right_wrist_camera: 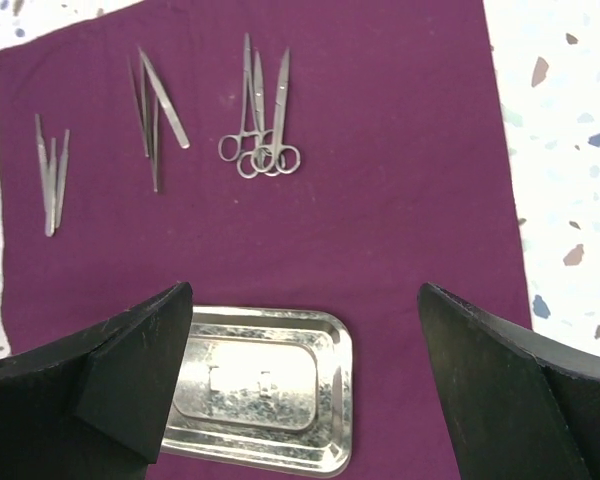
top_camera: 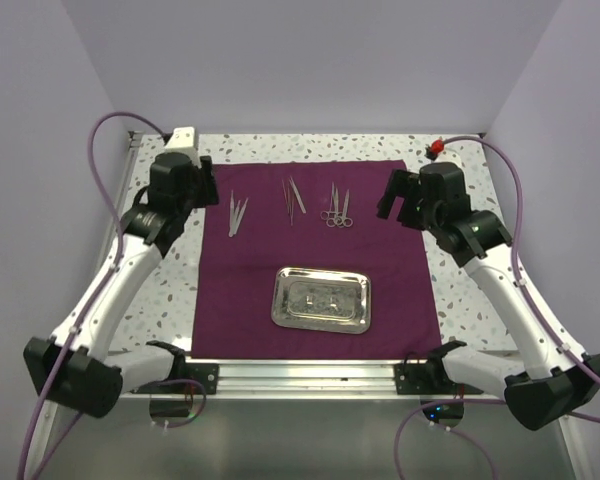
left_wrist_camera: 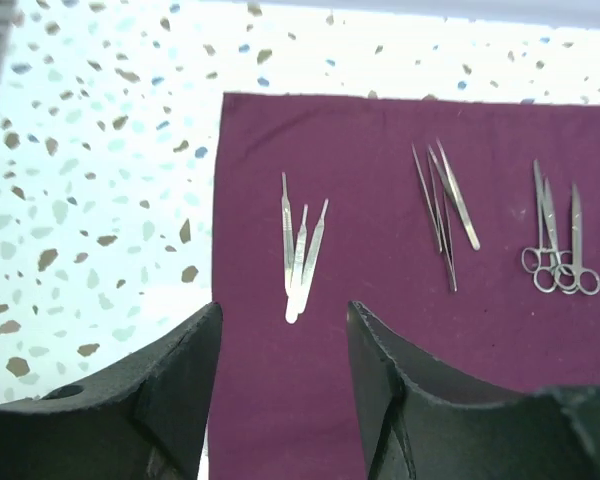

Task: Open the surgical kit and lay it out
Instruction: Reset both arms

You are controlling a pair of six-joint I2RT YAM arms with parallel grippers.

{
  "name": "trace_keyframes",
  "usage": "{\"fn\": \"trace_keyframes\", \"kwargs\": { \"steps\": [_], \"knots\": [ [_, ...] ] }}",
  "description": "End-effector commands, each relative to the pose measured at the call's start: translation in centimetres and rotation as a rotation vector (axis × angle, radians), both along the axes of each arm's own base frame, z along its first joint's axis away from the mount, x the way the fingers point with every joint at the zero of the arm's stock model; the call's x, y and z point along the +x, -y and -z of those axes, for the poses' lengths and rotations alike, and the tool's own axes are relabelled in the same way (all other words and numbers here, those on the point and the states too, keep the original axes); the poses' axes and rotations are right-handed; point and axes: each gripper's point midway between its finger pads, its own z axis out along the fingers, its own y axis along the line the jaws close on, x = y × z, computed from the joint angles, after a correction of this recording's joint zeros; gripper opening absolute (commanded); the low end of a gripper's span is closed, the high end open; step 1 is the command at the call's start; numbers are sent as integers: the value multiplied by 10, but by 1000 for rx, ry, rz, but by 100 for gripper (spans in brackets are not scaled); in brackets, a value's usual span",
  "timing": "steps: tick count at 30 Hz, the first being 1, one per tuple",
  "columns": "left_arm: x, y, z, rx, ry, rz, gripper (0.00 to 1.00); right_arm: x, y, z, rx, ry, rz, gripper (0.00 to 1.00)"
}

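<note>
— Speckled tabletop (top_camera: 460, 300), pale walls (top_camera: 310, 60) round. Item one?
— Cloth wrap (top_camera: 230, 300): dark maroon, opened flat across the middle.
— Lying on it?
— Steel tray (top_camera: 278, 300): near centre, long axis left to right, apparently empty. Along the far edge, three lots, all with long axes near to far: slim handles (top_camera: 237, 215) at left, tweezers (top_camera: 294, 197) in the middle, ring-handled scissors (top_camera: 338, 208) at right, rings toward the arms.
— Tools?
— Left gripper (left_wrist_camera: 283, 315): spread, pinching nothing, raised by the wrap's far left edge, slim handles just to its right. Right gripper (right_wrist_camera: 305, 295): spread wider, likewise holding nothing, raised by the far right edge, scissors off to its left, tray nearer the bases.
— Nearer arm per lot?
— Left for the handles; right for scissors and tray; tweezers roughly between both.
— Judgement?
— Layout apparently complete. For any tidying, probably a pinch across the narrow width, jaws set crosswise to those near-to-far axes.
</note>
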Motion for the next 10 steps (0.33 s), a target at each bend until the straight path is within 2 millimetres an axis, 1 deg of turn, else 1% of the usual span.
{"fn": "trace_keyframes", "kwargs": {
  "steps": [1, 2, 3, 5, 6, 7, 9, 10],
  "knots": [
    [-10, -9, -26, -1, 184, 2, 57, 6, -12, -26, 78, 97, -31, 98],
    [-19, -16, -32, 18, 214, -11, 59, 4, -14, -23, 81, 89, -38, 98],
    [-22, -19, -36, 24, 227, -17, 59, 4, -14, -22, 85, 86, -42, 99],
    [-27, -24, -36, 56, 224, -19, 60, 2, -16, -22, 89, 85, -56, 98],
    [-27, -24, -36, 65, 217, -19, 60, 1, -16, -23, 90, 92, -59, 98],
    [-29, -27, -31, 79, 195, -23, 60, 2, -19, -25, 103, 107, -73, 98],
    [-28, -32, -26, 98, 174, -51, 61, 0, -17, -28, 105, 119, -68, 98],
    [-28, -35, -24, 107, 165, -69, 63, 0, -13, -29, 95, 126, -54, 98]
  ]
}}
